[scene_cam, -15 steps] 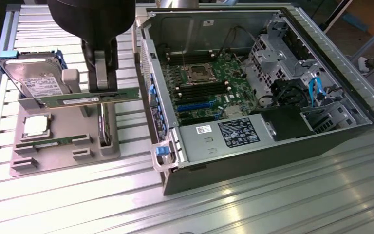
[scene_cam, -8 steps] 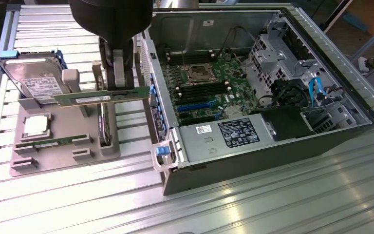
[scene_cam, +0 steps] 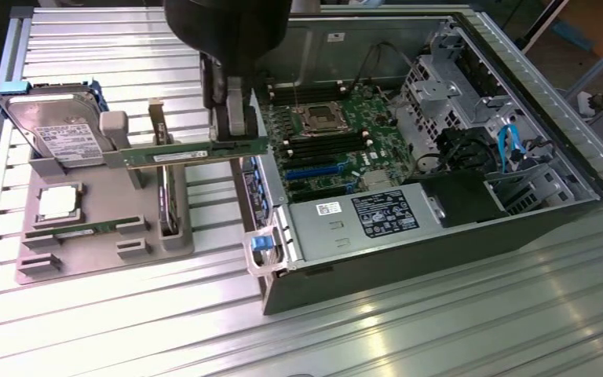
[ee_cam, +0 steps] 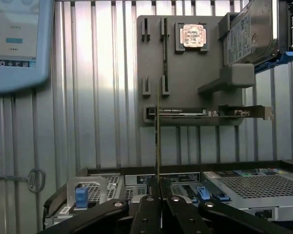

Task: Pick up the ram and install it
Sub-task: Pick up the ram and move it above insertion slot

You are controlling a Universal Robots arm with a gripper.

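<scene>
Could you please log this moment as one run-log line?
gripper: shut on ram | ram: airborne, between tray and open case

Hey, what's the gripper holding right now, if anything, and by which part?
The gripper holds the ram, pinched from above near its end toward the exterior view's right; the rest juts out free.

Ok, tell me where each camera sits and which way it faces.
Exterior view: off the arm, above, looking down on the table, holder and open computer case; the gripper shows, shut on the ram.
Wrist view: on the wrist, looking along the gripper and edge-on ram towards the holder.
Shared: gripper, ram, holder, computer case.
</scene>
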